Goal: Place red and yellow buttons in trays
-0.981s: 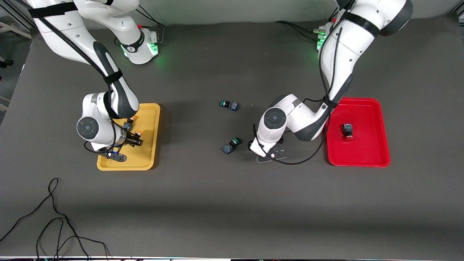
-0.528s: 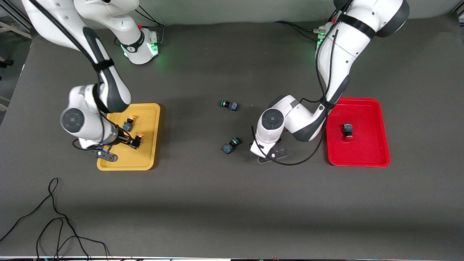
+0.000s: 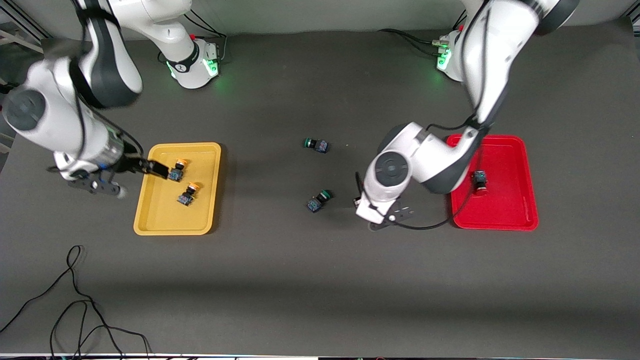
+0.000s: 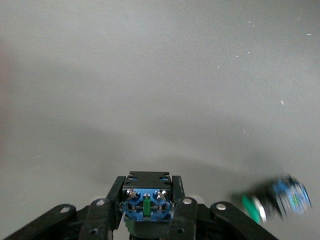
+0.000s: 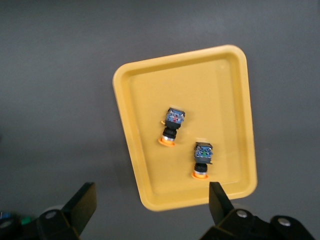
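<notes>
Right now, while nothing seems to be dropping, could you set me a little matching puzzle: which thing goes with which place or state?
Things:
1. orange-capped buttons
2. loose red-capped button
3. green-capped buttons
4. left gripper

Places or states:
A. shut on a blue-bodied button, over the table
B. lying on the bare table
C. in the yellow tray
D. in the red tray

Pairs: 1-C, 2-D, 3-B, 4-A. The right gripper hangs open over the yellow tray.
</notes>
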